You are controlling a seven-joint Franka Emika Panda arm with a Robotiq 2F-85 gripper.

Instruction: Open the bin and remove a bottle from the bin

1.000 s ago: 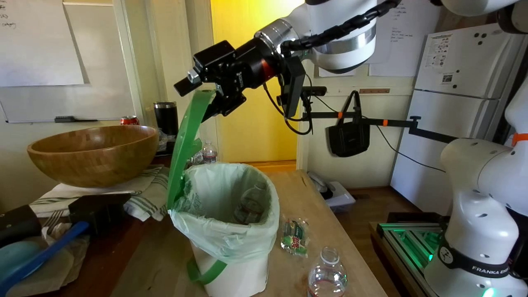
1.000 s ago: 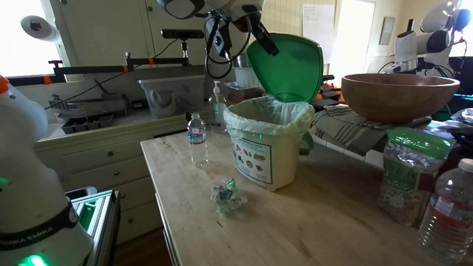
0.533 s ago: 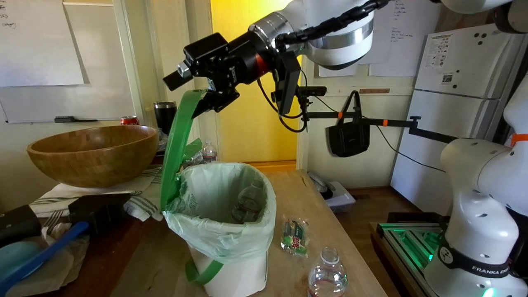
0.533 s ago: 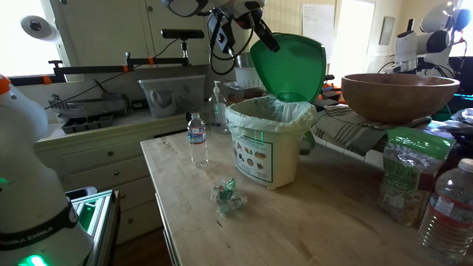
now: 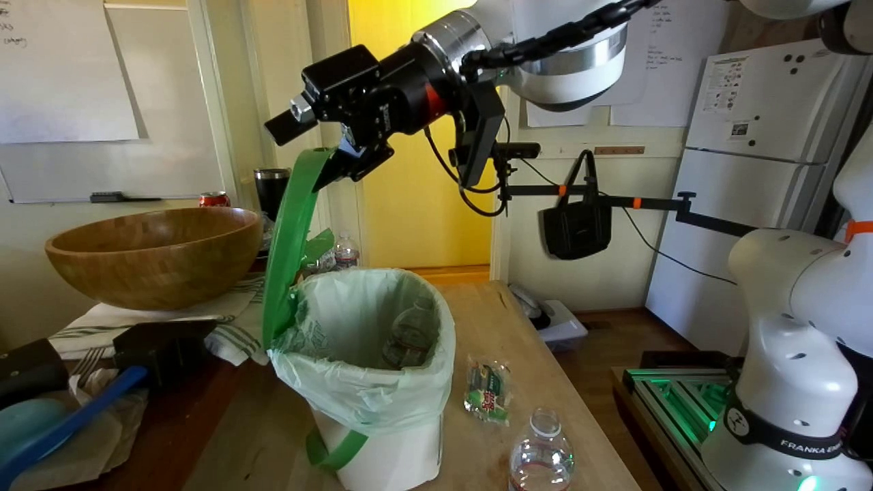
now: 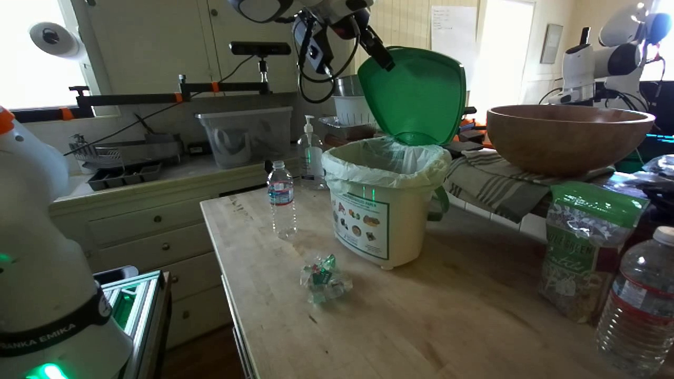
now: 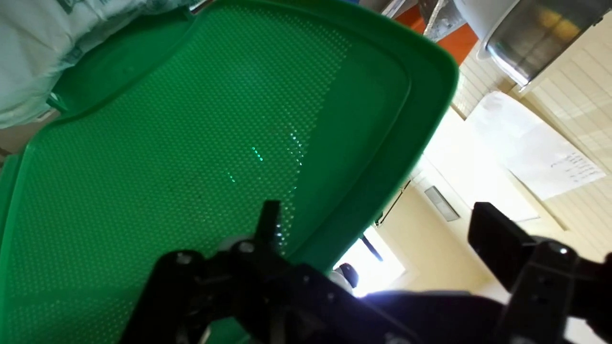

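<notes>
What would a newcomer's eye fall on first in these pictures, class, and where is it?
Probably the bright green lid, standing raised at the rim of the white bin and filling much of the wrist view. Next comes the black claw, its jaws apart at the lid's upper edge. Then the wide wooden bowl, resting on a striped cloth in both exterior views.

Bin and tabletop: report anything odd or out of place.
A clear bottle leans inside the bin, perhaps misplaced, since the label seems to picture food; a crumpled plastic wrapper lies loose on the tabletop near the bin.
</notes>
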